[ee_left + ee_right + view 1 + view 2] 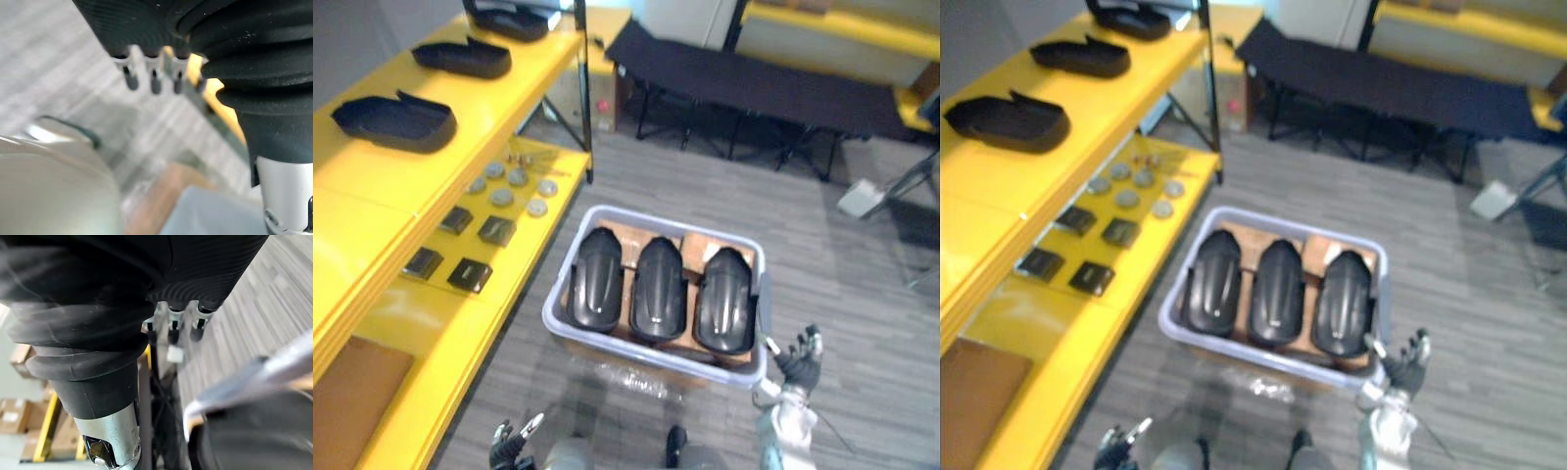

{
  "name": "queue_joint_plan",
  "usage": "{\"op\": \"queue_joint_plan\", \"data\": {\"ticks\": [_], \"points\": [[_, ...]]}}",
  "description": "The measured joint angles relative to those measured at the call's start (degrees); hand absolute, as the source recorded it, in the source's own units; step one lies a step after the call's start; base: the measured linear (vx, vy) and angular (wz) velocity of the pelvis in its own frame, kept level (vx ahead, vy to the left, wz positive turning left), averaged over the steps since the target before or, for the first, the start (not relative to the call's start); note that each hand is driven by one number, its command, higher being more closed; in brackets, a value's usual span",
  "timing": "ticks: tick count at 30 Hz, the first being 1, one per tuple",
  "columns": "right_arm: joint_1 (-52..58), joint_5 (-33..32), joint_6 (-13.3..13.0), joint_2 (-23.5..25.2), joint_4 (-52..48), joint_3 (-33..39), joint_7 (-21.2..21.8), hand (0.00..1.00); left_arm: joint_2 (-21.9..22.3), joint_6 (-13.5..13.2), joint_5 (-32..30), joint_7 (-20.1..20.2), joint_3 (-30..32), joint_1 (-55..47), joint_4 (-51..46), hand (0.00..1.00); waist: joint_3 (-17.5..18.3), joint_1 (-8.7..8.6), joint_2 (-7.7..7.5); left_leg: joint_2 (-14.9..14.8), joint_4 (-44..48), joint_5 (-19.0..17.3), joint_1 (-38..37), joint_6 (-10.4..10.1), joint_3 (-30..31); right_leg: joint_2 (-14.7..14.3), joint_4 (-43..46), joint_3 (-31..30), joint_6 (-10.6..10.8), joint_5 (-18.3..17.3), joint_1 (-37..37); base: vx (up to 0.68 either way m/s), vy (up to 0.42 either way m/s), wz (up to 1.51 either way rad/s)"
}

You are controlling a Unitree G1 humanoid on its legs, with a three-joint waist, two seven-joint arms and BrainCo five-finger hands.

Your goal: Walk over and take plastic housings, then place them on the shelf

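Plastic housings (658, 291) sit in the bin, and both robot hands are empty.

Three of them lie side by side, domed backs up, on cardboard (626, 240) inside a pale bin (646, 352) on the floor at the centre of the frame. The yellow shelf (480, 108) runs up the left side, with similar black shells (396, 120) on its top level. To my eye these are stiff, light moulded pieces with a glossy crown that could slip. Gripping across the narrow width at the long edges looks the safer hold. The right robot hand (800, 364), at lower right, is just beside the bin's near corner with its fingers splayed apart, holding nothing. I cannot tell whether it touches the rim. The left robot hand (512, 446) hangs at the bottom left, fingers loosely apart.
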State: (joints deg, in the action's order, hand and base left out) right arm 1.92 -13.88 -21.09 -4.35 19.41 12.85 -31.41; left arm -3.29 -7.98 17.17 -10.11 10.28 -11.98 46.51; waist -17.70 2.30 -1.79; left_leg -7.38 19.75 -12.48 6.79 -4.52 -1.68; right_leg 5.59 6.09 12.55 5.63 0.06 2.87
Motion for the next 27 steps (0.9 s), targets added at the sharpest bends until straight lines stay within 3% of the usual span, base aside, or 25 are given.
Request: {"op": "queue_joint_plan", "data": {"ticks": [3,7,9,14,17,22,27], "points": [[-2.9,-1.6,0.0,-2.5,-0.2,5.9,-4.8,0.00,-1.2,-1.8,-0.6,-0.9,0.0,1.1,-0.2,0.00,-3.9,0.11,-1.73,0.1,-2.5,0.1,1.3,-0.1,-0.7,-0.1,0.0,-0.2,-0.6,0.2,2.6,-0.05,-0.026,0.03],[-3.5,-3.9,-0.2,-3.7,-0.2,9.9,-6.9,0.00,-3.1,-3.8,-2.5,-1.0,-0.5,4.9,0.0,0.00,-7.1,0.02,-3.47,0.9,-0.1,0.3,6.2,-0.2,-2.0,0.6,0.2,-1.8,-0.4,1.6,7.2,-0.07,0.067,-0.14],[-5.5,-4.0,-0.3,-6.2,2.3,10.6,-7.2,0.00,-3.2,-6.0,-1.2,-0.7,-2.1,9.0,0.0,0.00,-8.0,-0.62,-2.98,1.4,2.5,0.2,8.9,0.0,-2.0,1.4,0.4,-2.0,-0.1,2.2,8.8,-0.04,0.081,-0.04],[-15.1,-7.9,0.2,-11.4,12.3,10.6,-6.3,0.00,-3.5,-8.8,0.4,0.8,-6.3,17.6,-0.5,0.00,-8.8,-0.92,-2.18,2.2,6.8,-0.6,14.2,1.4,-1.4,1.8,1.0,-2.4,0.2,3.3,12.2,-0.06,0.088,0.01],[-24.5,-10.9,3.5,-16.8,23.0,9.9,-3.3,0.00,-3.3,-8.6,0.4,1.5,-9.3,19.3,-0.7,0.00,-10.2,-0.36,-0.90,2.7,9.2,-1.1,17.4,2.1,-0.2,2.3,2.8,-1.9,0.2,3.3,14.7,-0.09,0.079,0.10],[-32.8,-11.3,6.2,-23.9,30.9,7.7,-2.1,0.00,-3.0,-8.2,0.3,0.9,-11.2,19.2,0.2,0.00,-11.7,1.78,1.59,3.4,10.9,-1.3,20.9,2.5,1.9,2.7,4.5,-0.9,0.5,3.4,17.5,-0.07,0.062,0.15],[-40.5,-11.4,11.1,-30.5,33.6,3.5,-0.5,0.00,-2.6,-8.3,-2.2,-3.7,-13.1,19.4,1.4,0.00,-12.7,3.34,3.50,4.7,11.8,-1.1,23.6,2.7,4.8,3.6,6.4,1.3,0.4,3.3,19.2,-0.05,0.036,0.20]]}}
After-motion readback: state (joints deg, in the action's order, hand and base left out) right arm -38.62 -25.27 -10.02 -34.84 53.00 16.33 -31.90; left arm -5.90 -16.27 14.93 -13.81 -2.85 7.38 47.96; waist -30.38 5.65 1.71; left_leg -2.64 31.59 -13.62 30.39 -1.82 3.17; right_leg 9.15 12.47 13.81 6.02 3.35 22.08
